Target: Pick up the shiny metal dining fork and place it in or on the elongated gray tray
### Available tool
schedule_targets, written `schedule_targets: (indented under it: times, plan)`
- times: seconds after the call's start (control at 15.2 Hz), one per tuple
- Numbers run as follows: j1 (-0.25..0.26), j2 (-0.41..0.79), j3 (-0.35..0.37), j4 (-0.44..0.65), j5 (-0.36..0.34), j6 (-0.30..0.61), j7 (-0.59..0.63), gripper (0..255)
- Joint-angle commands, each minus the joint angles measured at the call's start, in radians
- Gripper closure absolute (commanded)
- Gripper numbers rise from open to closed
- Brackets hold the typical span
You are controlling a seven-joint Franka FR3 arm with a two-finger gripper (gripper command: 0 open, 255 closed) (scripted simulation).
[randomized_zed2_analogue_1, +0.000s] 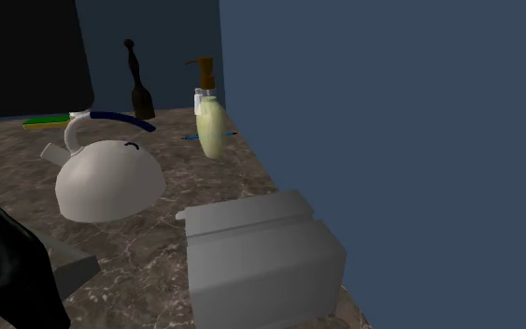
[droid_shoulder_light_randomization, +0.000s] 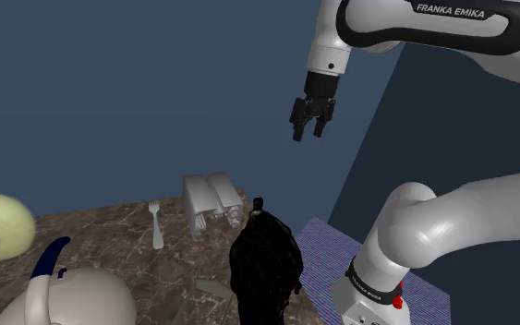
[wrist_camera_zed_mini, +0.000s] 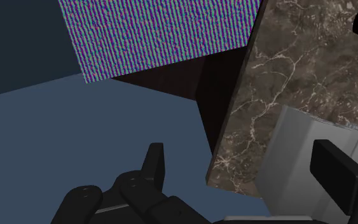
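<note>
Counter (droid_shoulder_light_randomization: 101, 242) carries the gray tray (droid_shoulder_light_randomization: 210, 198); the fork (droid_shoulder_light_randomization: 156, 226) lies flat near it, toward the shoulder view's left. Gripper (droid_shoulder_light_randomization: 309, 133) hangs high above, fingers wide apart, empty. Step in hand: approach. Next: descend over the fork and close.

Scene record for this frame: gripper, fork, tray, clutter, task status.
gripper: open, empty, high above the counter
fork: flat on the marble counter, apart from the tray, on the shoulder view's left of it
tray: grey, near the wall
clutter: kettle, soap bottle, black object
status: fork not yet picked up
</note>
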State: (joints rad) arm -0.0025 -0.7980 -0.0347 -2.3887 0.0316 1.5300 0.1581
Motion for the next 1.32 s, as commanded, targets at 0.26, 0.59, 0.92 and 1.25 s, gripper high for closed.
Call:
schedule_targets:
  times: [0.26,0.59,0.92,1.25]
  plan:
    - [0.019,0.077,0.071,-0.019,0.054,0.092,0.091,0]
    - [0.041,0.204,0.155,-0.012,0.108,0.209,0.201,0]
    - [0.056,0.359,0.234,0.030,0.140,0.321,0.309,0]
    - [0.066,0.535,0.304,0.107,0.142,0.419,0.419,0]
